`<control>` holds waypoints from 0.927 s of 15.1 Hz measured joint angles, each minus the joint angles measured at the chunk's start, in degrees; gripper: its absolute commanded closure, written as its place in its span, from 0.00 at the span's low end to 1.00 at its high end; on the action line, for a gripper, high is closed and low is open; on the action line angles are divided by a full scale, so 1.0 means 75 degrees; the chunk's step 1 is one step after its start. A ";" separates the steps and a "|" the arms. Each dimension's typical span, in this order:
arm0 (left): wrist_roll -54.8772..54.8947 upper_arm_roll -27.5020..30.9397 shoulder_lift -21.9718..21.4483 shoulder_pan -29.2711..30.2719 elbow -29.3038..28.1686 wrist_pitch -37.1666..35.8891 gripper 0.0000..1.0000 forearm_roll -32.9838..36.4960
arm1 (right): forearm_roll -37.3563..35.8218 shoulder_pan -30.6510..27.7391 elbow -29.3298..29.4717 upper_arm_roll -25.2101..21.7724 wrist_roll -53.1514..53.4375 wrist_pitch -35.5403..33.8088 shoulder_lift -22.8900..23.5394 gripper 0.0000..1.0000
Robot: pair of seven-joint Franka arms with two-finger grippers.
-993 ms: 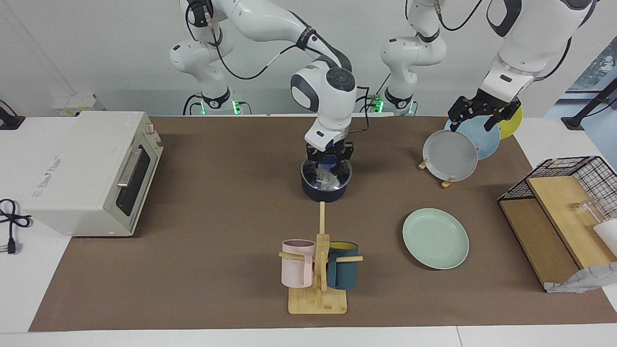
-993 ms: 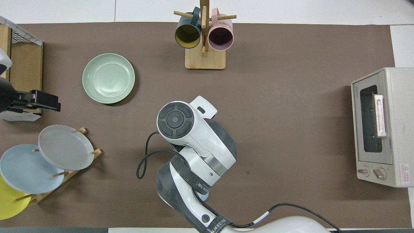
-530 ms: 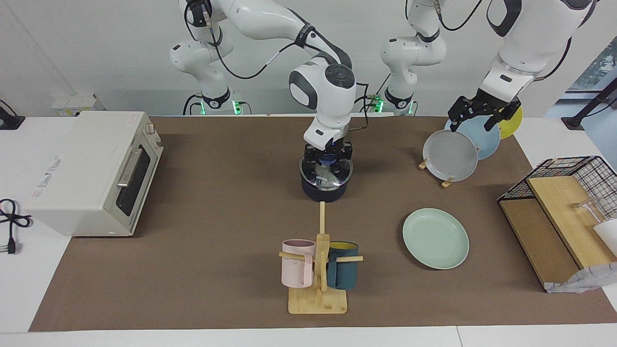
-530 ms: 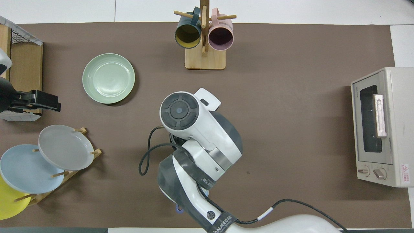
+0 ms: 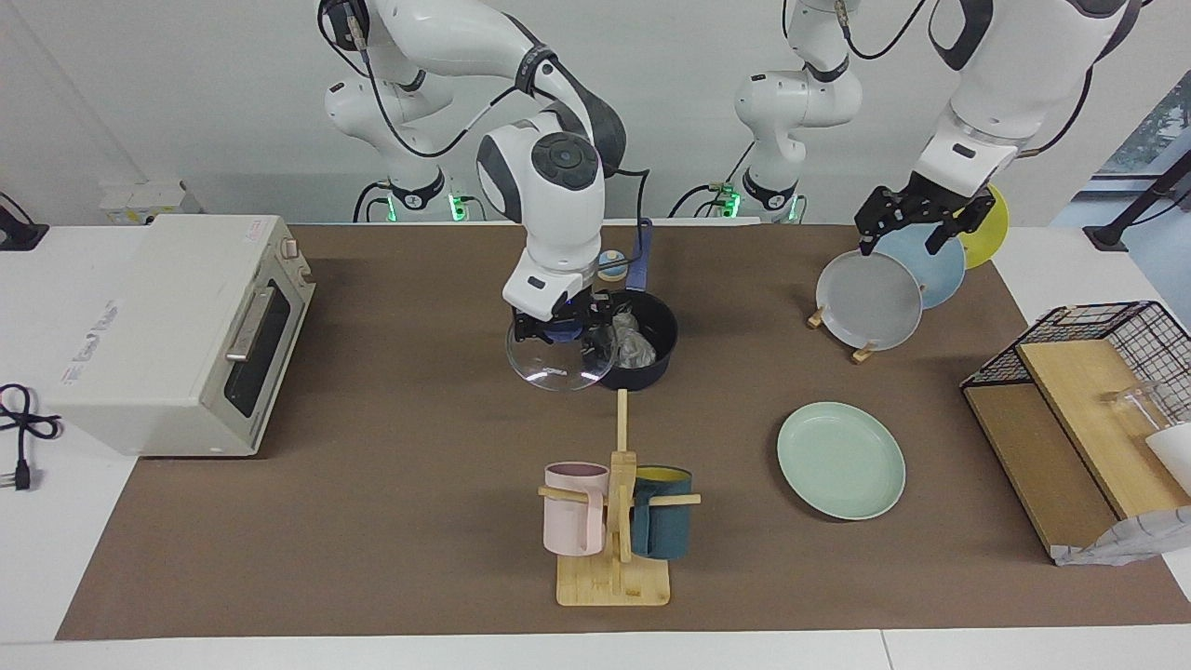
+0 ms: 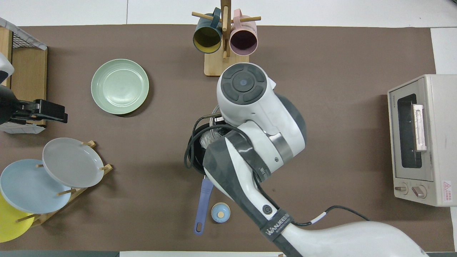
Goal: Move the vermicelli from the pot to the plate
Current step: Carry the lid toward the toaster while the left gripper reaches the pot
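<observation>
The dark navy pot (image 5: 654,328) stands mid-table, its blue handle (image 6: 203,200) pointing toward the robots. The whitish vermicelli (image 5: 629,344) lies uncovered inside it. My right gripper (image 5: 555,328) is shut on the blue knob of the clear glass lid (image 5: 556,365), which hangs tilted beside the pot toward the right arm's end. In the overhead view the right arm hides this gripper. The mint-green plate (image 5: 841,460) lies farther from the robots, toward the left arm's end, and has nothing on it. My left gripper (image 5: 909,228) waits open over the plate rack.
A toaster oven (image 5: 177,326) sits at the right arm's end. A wooden mug stand (image 5: 614,521) with a pink and a teal mug is farther out than the pot. A rack holds grey (image 5: 870,300), blue and yellow plates. A small blue jar (image 6: 220,212) stands beside the pot handle. A wire basket (image 5: 1107,344) and boards lie at the left arm's end.
My right gripper has closed on the lid's knob, lifted the lid off the pot and carried it toward the right arm's end, uncovering the vermicelli. The left arm barely moved.
</observation>
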 measured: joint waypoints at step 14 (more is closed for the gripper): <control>-0.4115 -0.0148 0.1876 -0.4074 -0.2646 0.4729 0.00 -0.0298 | -0.0167 -0.2477 -0.1922 0.0002 -0.3501 0.1633 -0.0321 0.57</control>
